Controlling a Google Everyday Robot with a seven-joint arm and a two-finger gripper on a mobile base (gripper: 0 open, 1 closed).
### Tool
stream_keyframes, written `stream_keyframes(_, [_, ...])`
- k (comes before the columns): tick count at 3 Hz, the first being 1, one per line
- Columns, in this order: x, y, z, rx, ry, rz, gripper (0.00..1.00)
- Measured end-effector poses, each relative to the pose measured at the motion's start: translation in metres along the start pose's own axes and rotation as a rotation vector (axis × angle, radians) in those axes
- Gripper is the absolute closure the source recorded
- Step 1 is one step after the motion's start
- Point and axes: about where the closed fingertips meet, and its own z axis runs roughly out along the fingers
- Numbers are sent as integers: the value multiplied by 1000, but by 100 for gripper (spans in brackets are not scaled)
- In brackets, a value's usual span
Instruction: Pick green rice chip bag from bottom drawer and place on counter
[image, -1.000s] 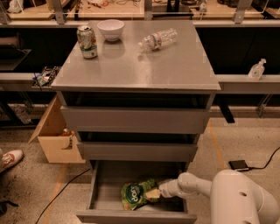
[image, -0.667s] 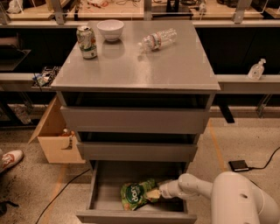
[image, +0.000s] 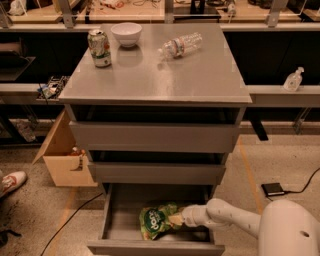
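The green rice chip bag (image: 156, 220) lies in the open bottom drawer (image: 116, 220), near its middle, with its dark green round logo facing up. My gripper (image: 176, 218) reaches into the drawer from the right on a white arm and sits against the bag's right end. The bag rests low in the drawer. The counter (image: 160, 75) is the grey top of the cabinet above.
On the counter stand a green-and-white can (image: 99, 48) and a white bowl (image: 126, 34) at the back left, and a clear plastic bottle (image: 181, 45) lies at the back. A cardboard box (image: 62, 160) sits left of the cabinet. A shoe (image: 11, 182) shows at far left.
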Motion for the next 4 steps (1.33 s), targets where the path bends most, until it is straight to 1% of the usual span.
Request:
stream_keyframes(1, [-35, 36, -43, -49, -101, -78, 100])
stream_keyframes(2, [-69, 57, -99, -82, -212, -151, 100])
stream_keyframes(4, [-68, 58, -103, -85, -221, -150, 100])
